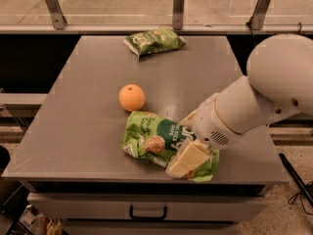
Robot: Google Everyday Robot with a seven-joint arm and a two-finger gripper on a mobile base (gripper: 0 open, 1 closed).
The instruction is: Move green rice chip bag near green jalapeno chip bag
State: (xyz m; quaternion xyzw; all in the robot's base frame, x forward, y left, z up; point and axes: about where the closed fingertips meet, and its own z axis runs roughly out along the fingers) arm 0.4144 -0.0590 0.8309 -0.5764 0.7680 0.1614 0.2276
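Note:
The green rice chip bag (155,138), large, lime-green and crinkled with white letters, lies near the table's front edge, right of centre. My gripper (189,140) is over its right end, with one cream finger (188,158) lying across the bag's front and the other at its far side. The gripper is closing on the bag. The green jalapeno chip bag (154,41), smaller and darker, lies at the table's far edge, centre, well apart from the rice bag.
An orange (131,97) sits just beyond the rice bag's left end, between the two bags. The grey table (78,111) has a drawer handle (147,213) below its front edge. A railing with metal posts (178,6) runs behind the table.

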